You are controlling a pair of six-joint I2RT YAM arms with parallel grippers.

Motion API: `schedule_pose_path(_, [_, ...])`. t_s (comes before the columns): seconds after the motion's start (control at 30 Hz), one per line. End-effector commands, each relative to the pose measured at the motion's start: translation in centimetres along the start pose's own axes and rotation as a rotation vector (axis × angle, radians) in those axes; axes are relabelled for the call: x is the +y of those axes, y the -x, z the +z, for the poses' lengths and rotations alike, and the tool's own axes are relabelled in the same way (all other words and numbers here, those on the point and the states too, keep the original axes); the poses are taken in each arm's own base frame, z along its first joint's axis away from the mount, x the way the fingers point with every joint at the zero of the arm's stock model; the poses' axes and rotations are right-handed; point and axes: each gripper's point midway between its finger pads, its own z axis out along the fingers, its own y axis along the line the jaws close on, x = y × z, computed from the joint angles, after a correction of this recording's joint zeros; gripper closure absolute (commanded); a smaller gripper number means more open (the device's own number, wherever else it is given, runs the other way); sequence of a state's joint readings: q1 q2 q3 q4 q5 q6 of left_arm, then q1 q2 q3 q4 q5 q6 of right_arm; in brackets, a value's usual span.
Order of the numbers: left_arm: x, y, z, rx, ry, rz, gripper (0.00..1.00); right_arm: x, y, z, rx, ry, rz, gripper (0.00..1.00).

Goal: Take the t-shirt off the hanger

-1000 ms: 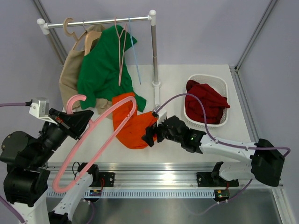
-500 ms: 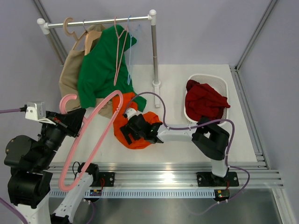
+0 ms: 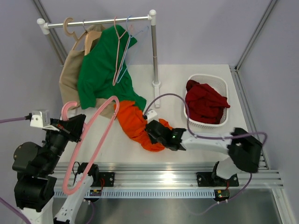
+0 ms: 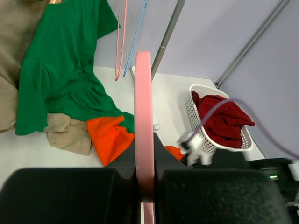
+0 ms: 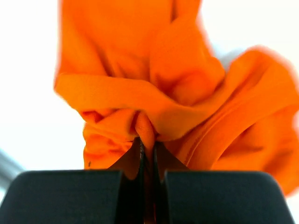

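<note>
While the left claw clamps the hanger aloft, the outstretched right claw pinches the t-shirt.

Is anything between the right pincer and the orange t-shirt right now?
Nothing: the right pincer is shut on a fold of the bright orange fabric t-shirt. The hanging green shirt only meets its far edge. The left pincer grips the thick pale pink plastic hanger.
</note>
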State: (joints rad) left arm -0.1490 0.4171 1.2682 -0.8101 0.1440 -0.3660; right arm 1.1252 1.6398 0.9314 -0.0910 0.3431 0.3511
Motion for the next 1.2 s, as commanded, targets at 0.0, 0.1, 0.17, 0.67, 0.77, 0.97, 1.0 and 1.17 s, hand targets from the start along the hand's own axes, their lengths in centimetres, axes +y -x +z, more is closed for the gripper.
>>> schedule_pose_path(0.0, [0.2,0.8,-0.5,-0.075,0.005,0.024,1.0,-2.1,9.5,-8.9,-0.33,-0.023,0.135,1.0])
schedule_pose_path(0.1, [0.7,0.4,-0.7,-0.082,0.018,0.028,1.0,-5.7,15.5,-17.1,-0.557,-0.091,0.173,1.0])
schedule_pose_path(0.17, [0.9,0.2,-0.6,-0.081,0.026,0.035,1.0,-8.2,19.7,-23.2,-0.713,-0.14,0.193,1.0])
schedule_pose_path(0.67, [0.1,-1.6,0.2,-0.046,-0.055,0.021,1.0,-21.4,31.8,-41.5,-1.153,-0.603,0.231,1.0])
schedule_pose_path(0.77, [0.1,-1.8,0.4,-0.038,-0.059,0.02,1.0,-23.9,31.0,-41.1,-1.143,-0.645,0.258,1.0])
schedule_pose_path(0.97, [0.1,-2.3,1.0,-0.021,-0.065,0.016,1.0,-28.7,27.4,-34.0,-1.029,-0.694,0.318,1.0])
schedule_pose_path(1.0, [0.1,-2.2,1.0,-0.022,-0.067,0.019,1.0,-30.4,26.8,-32.9,-1.008,-0.712,0.325,1.0])
schedule_pose_path(1.17, [0.2,-2.3,1.3,-0.012,-0.062,0.019,1.0,-35.9,23.0,-26.4,-0.918,-0.736,0.457,1.0])
